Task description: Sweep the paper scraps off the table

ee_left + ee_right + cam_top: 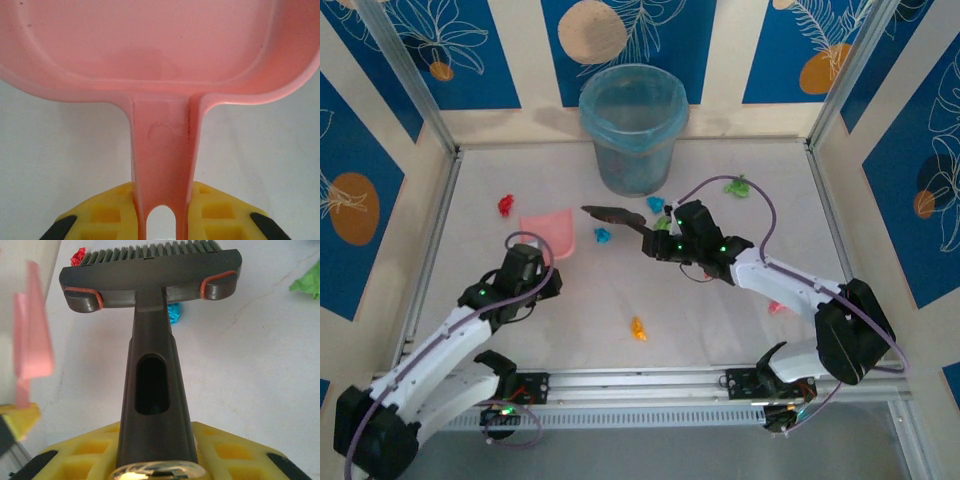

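Note:
My left gripper (538,262) (161,215) is shut on the handle of the pink dustpan (548,232) (150,45), which is held above the table (720,310) at mid-left. A dark brush (610,213) (150,275) is clamped by its handle in my right gripper (658,240) (155,450), its bristle head pointing left toward the pan. Paper scraps lie scattered: a red one (505,205) (76,257), a cyan one (603,236) between pan and brush, another cyan one (655,204) (174,312), a green one (663,222) (307,282), an orange one (638,328) and a pink one (776,307).
A blue translucent bin (633,128) stands at the back centre. Another green scrap (738,186) lies right of it under the right arm's cable. Aluminium rails (640,380) edge the table; patterned walls enclose three sides.

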`<action>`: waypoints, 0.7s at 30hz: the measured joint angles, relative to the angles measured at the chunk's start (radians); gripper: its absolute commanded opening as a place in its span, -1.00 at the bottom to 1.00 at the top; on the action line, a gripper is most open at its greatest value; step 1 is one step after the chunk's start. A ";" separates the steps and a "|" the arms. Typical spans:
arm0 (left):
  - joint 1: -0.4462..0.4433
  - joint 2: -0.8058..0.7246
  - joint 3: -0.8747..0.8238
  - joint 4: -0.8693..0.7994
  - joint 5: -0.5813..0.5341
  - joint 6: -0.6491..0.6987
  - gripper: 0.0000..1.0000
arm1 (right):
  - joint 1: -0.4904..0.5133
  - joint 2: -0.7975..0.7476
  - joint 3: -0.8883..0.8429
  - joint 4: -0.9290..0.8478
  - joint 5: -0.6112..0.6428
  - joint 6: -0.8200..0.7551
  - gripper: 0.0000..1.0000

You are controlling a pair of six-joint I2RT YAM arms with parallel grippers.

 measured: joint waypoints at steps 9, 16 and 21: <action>-0.101 0.026 0.018 -0.071 0.119 0.015 -1.00 | -0.077 -0.002 0.036 -0.070 -0.081 0.097 -1.00; -0.208 0.154 0.054 -0.148 0.110 0.019 -1.00 | -0.077 0.013 0.098 -0.089 -0.099 0.109 -1.00; -0.241 0.279 0.071 -0.157 0.079 0.037 -1.00 | -0.076 0.108 0.193 -0.098 -0.138 0.112 -1.00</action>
